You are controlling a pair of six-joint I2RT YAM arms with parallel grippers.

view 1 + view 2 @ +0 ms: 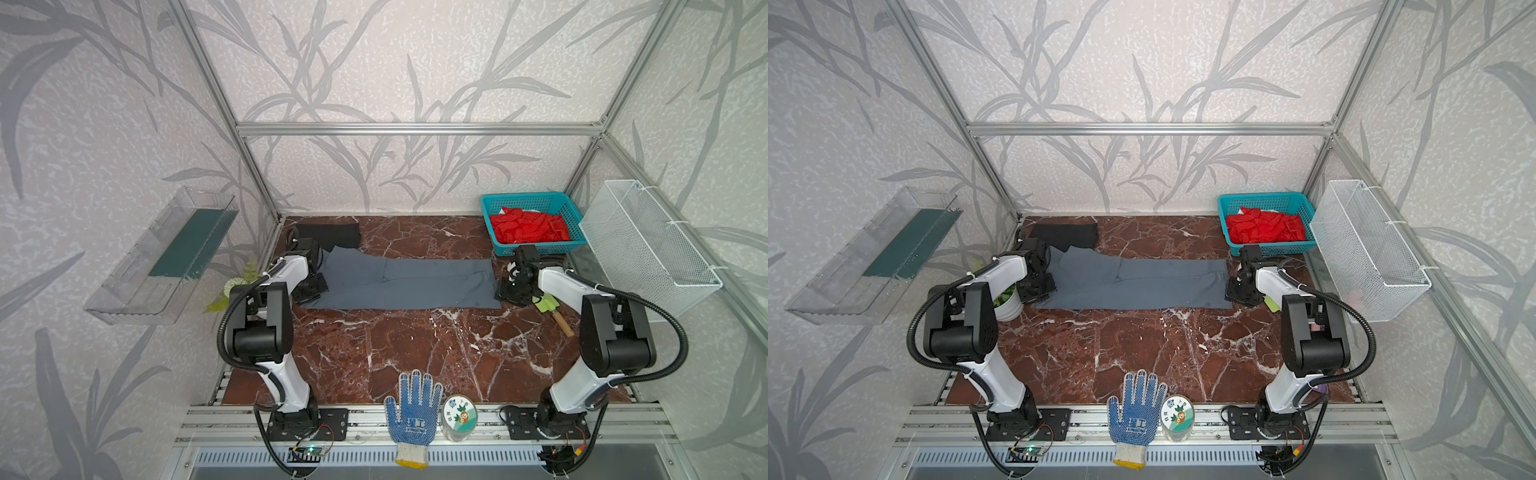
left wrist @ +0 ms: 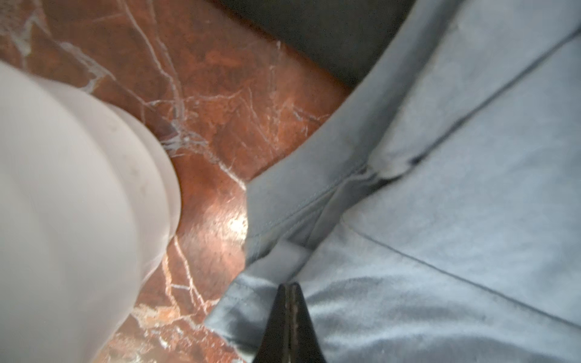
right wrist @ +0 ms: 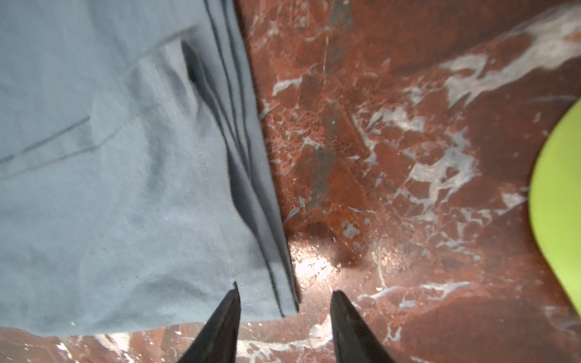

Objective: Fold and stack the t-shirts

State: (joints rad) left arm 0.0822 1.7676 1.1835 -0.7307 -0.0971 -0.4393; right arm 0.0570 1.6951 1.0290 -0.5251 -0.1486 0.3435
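slate grey cloth t-shirt (image 1: pixel 415 286), folded into a long strip, is lying just left of the teal plastic mesh basket (image 1: pixel 524 198); black cloth t-shirt (image 1: pixel 332 236) is sitting farther left. i am seeing the left gripper (image 2: pixel 289 301) closed at the grey end farthest from the basket, hold unclear; right gripper (image 3: pixel 284 297) is gaping, straddling the nearest corner, gripping nothing.

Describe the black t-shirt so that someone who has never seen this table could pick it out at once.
Start at the red-brown marble table and go to its far left corner. There the black t-shirt lies folded flat, just behind the left end of the long grey t-shirt. It is the only black cloth, and shorter than the grey one.
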